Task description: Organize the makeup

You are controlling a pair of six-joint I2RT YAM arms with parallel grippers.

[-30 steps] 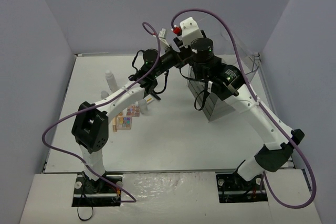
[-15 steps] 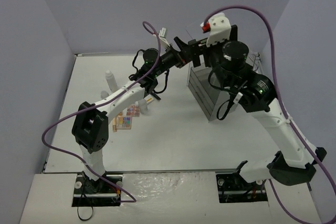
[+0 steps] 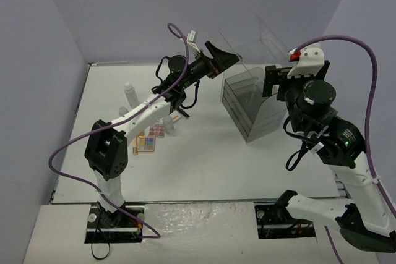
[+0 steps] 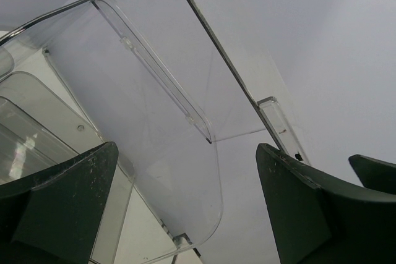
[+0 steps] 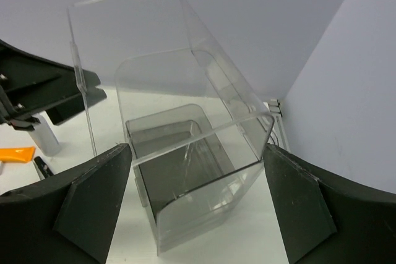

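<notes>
Nearest me, at about 9 o'clock on the table, the eyeshadow palette lies flat, a grid of pinks and oranges. It looks thin, stiff and light. I'd pinch it across its narrow sides, since the fingers would struggle to get under it.

Beside it, under the left arm, stand a small white bottle, an orange flat case and a black tube. Another white bottle stands at 10 o'clock. The bottles look smooth, hard and easy to topple, so I'd hold one round the body, below the cap. None of the makeup is inside anything yet.

At 3 o'clock the right gripper faces the clear case, its jaws spread and empty.

Farthest, near 1 o'clock, the left gripper is at the raised lid, its jaws spread wide. I can't tell whether it touches the lid.
</notes>
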